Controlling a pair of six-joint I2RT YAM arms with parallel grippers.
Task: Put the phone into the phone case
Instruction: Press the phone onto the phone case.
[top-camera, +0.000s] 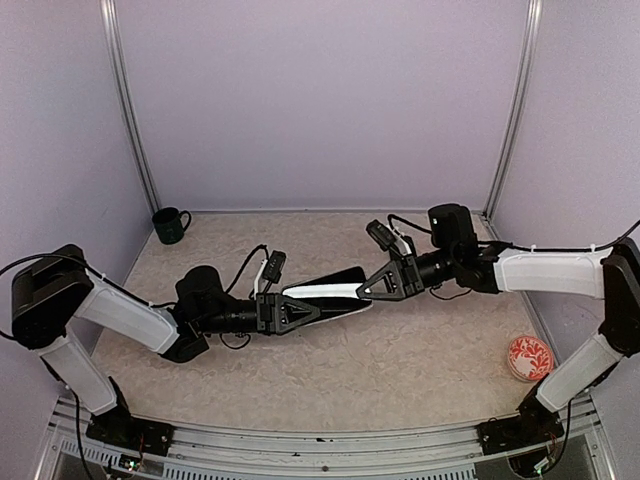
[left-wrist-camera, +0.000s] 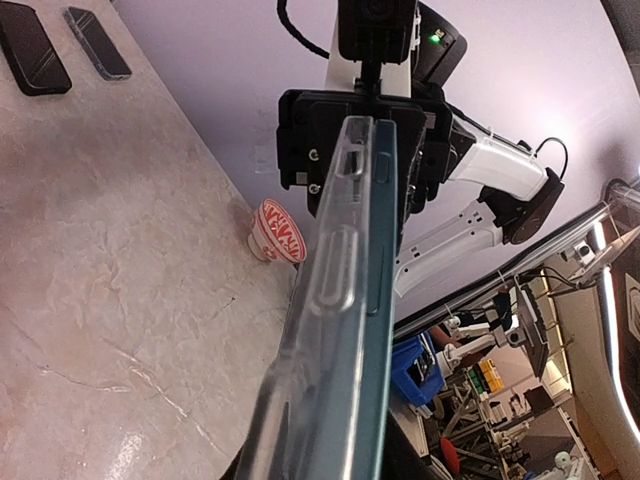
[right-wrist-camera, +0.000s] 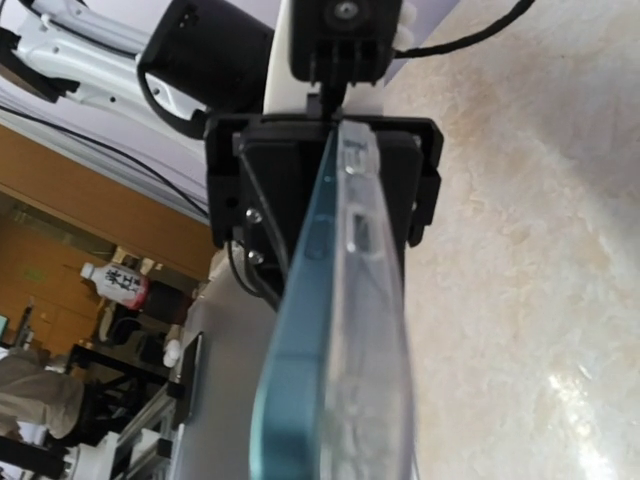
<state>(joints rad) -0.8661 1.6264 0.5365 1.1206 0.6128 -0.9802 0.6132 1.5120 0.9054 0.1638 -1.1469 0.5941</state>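
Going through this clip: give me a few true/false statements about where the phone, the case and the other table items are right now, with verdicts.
1. The phone is held between the left gripper and the right gripper, one at each end. True.
2. The clear case lies flat on the table, far from the phone. False: it is pressed along the phone's side, up between the grippers.
3. A green mug stands at the table's near right corner. False: it stands at the far left corner.
4. A red-and-white cup sits near the right edge of the table. True.
5. The mug is tipped on its side. False: it stands upright.
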